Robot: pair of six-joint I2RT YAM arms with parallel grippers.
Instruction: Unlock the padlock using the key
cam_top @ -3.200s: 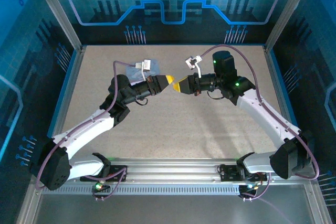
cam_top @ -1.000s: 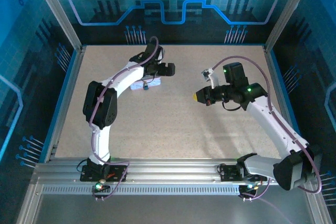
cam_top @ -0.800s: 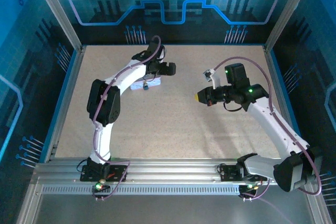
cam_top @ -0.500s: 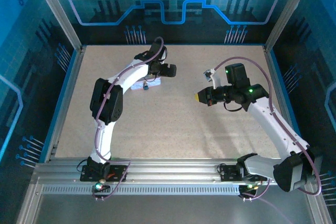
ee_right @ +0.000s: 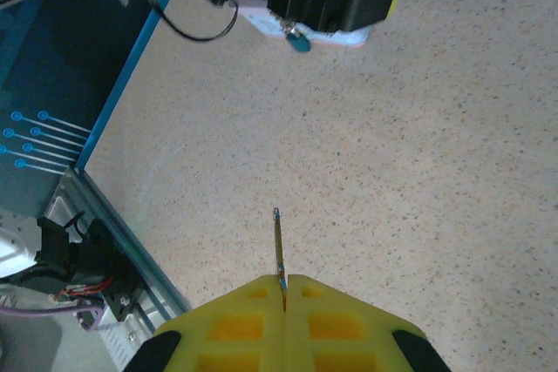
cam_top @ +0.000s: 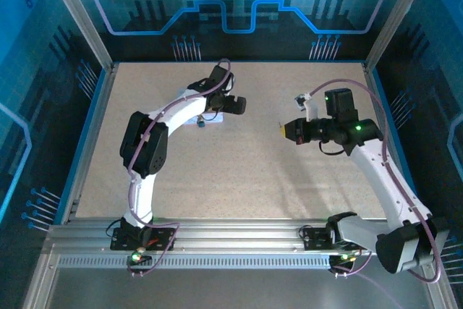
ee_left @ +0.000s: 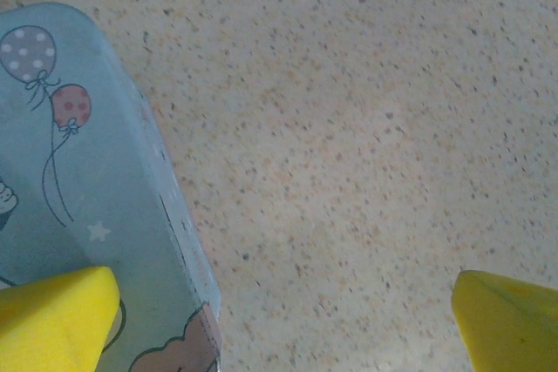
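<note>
Now | left gripper, jaws spread, has slid over the tin | right gripper, jaws clamped on key, has backed toward 3 o'clock | padlock unreached, insertion delayed.

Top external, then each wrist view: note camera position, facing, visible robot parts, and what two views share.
Top external: above, behind the robot, looking down on the speckled table; left arm and right arm show.
Left wrist: on left arm, facing down at the pale balloon-print tin; open left gripper shows.
Right wrist: on right arm, facing across the table; right gripper shut on thin grey key.
Shared: the tin, top and left wrist.
</note>
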